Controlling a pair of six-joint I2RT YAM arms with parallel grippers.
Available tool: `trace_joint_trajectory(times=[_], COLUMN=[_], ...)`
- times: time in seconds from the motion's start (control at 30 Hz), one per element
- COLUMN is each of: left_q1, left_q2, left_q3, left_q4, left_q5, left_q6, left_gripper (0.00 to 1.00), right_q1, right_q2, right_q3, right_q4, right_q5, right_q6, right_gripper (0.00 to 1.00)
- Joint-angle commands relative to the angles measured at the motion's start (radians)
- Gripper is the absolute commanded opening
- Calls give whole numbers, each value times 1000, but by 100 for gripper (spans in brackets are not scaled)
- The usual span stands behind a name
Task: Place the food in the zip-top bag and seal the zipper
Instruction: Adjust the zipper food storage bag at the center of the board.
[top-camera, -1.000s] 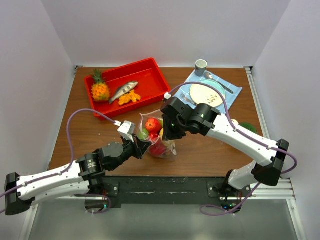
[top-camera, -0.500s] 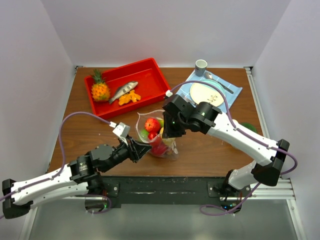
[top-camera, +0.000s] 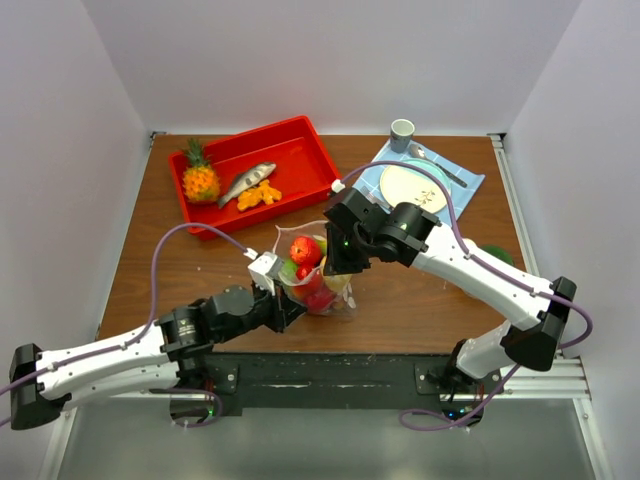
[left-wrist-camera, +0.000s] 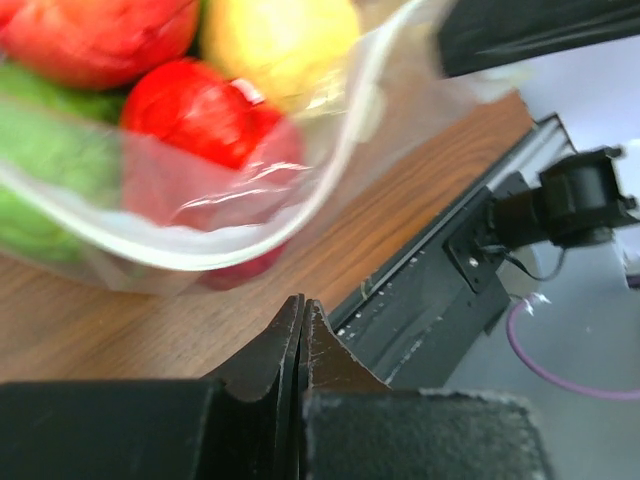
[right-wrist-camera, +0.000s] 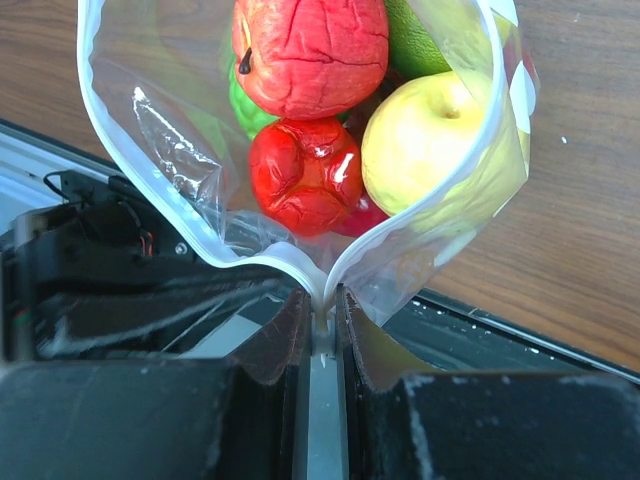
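Note:
The zip-top bag (top-camera: 318, 285) stands open in mid table, holding the food: a red apple (right-wrist-camera: 310, 45), a smaller red fruit (right-wrist-camera: 303, 175), a yellow fruit (right-wrist-camera: 430, 135) and a green one (right-wrist-camera: 250, 112). My right gripper (right-wrist-camera: 322, 305) is shut on one end of the zipper (right-wrist-camera: 150, 215) and holds the mouth up; it is at the bag's right side in the top view (top-camera: 336, 266). My left gripper (left-wrist-camera: 303, 305) is shut and empty, its tips just short of the bag's lower near side (left-wrist-camera: 150, 255). In the top view it is at the bag's near left (top-camera: 292, 304).
A red tray (top-camera: 300, 145) at the back left holds a pineapple (top-camera: 199, 178), a fish (top-camera: 246, 181) and orange pieces. A plate (top-camera: 414, 186) on a blue cloth, a fork and a cup (top-camera: 402, 132) are at the back right. A green object (top-camera: 497, 255) lies at the right edge.
My left gripper pulled back left from the bag's edge, then came forward again to its near left side. The right gripper kept its hold; the bag barely moved.

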Motion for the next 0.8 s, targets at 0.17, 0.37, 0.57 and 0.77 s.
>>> trace_joint_trajectory(times=[0.17,0.37,0.57,0.77], left_q1=[158,272,318,337], left_q2=[118,168,259,314], left_q3=[-48,25,104,188], left_q4=[150,177,223,256], left_q5=[-32,-10,13,68], left_q6=[-72,21,90,222], left_gripper=[0,0,5,24], right_q1=[-6,-8,-6,-20], right_q2=[-12,2,29,88], right_q3=[38,31,45,117], right_q4=[29,50,56,13], right_q5=[-7,-22,-25,-9], right_q6=[26,39,45,46], right_gripper=[0,0,0,0])
